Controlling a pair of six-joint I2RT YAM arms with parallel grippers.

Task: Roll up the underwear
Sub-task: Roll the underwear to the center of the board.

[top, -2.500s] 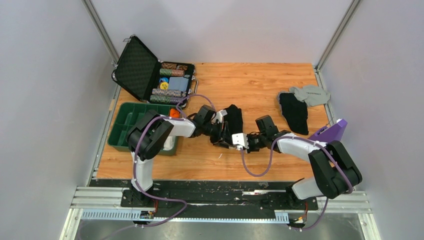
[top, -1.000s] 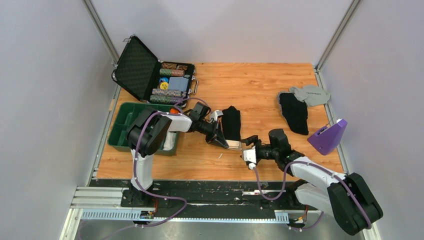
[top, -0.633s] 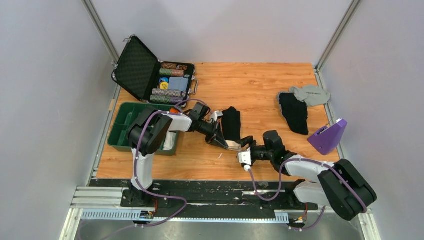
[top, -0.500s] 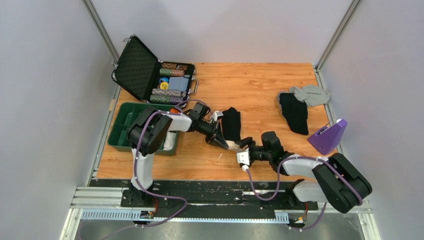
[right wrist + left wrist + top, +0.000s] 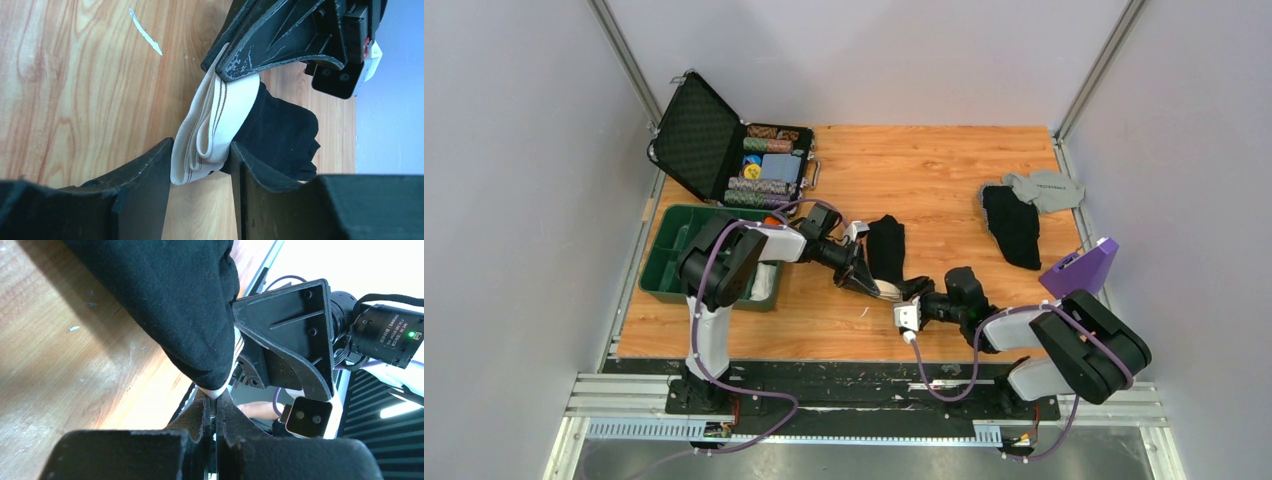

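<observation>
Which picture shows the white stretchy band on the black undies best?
The right wrist view: the waistband fills it, folded between the fingers. The left wrist view shows only a sliver; the top view, a speck.

walls (image 5: 514, 200): pale grey | table (image 5: 924, 170): wood-grain | frame (image 5: 629, 65): alu posts

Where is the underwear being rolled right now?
In the top view the underwear lies mid-table, between the two arms. The left gripper pinches its white waistband end, and the right gripper straddles that same waistband.
</observation>
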